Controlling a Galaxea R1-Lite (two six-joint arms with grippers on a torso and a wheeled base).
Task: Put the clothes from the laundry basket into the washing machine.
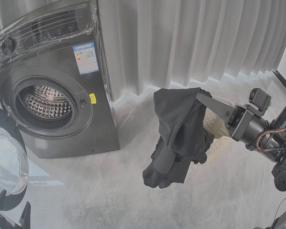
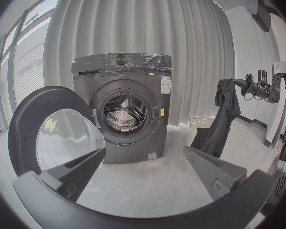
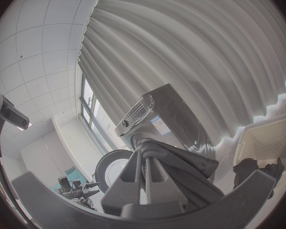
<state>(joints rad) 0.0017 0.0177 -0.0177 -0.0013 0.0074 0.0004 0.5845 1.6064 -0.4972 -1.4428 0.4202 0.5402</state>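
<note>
Over the grey floor, the right gripper fingers clamp a black garment above the laundry basket. Next, carry it into the washing machine drum. The left gripper fingers are spread, empty.

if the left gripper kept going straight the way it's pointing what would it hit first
The left gripper would likely meet the washing machine, near its drum opening, over bare floor. The open door stands to one side; depth is unclear, so it might brush that.

Head camera looks down; each wrist camera sights along its own fingers to the washing machine beyond, shared by all
</note>
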